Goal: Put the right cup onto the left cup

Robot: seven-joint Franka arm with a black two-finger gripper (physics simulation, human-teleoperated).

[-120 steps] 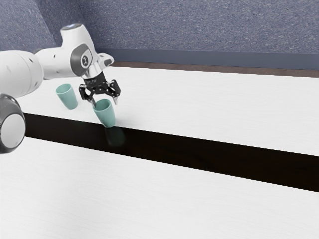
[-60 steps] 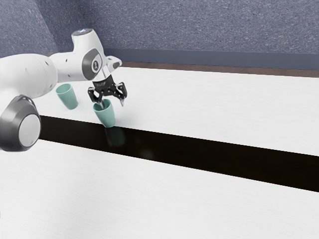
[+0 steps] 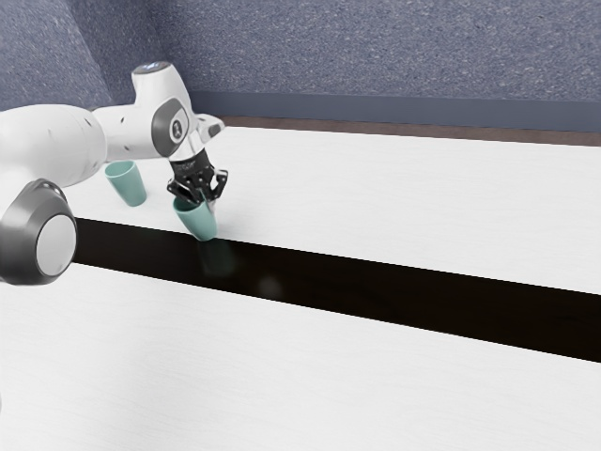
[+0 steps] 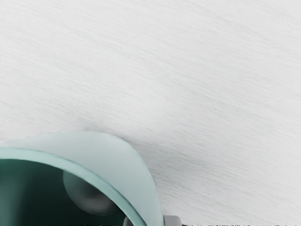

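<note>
The right cup [image 3: 196, 224] is on the worktop [image 3: 376, 207], its wall pinched by the gripper [image 3: 208, 202], one fingertip inside the rim and one outside. This off-centre hold could let it swing, so lift straight and slowly, clear the left cup [image 3: 127, 185] at ten o'clock in the exterior view, then centre before lowering. The arm's dark badge [image 3: 177, 131] has a mark too small to read.

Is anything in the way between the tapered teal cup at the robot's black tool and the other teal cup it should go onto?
Nothing visible stands in the way. The black two-finger tool grips the wall of one teal cup, and between it and the other teal cup I see just white tabletop.
</note>
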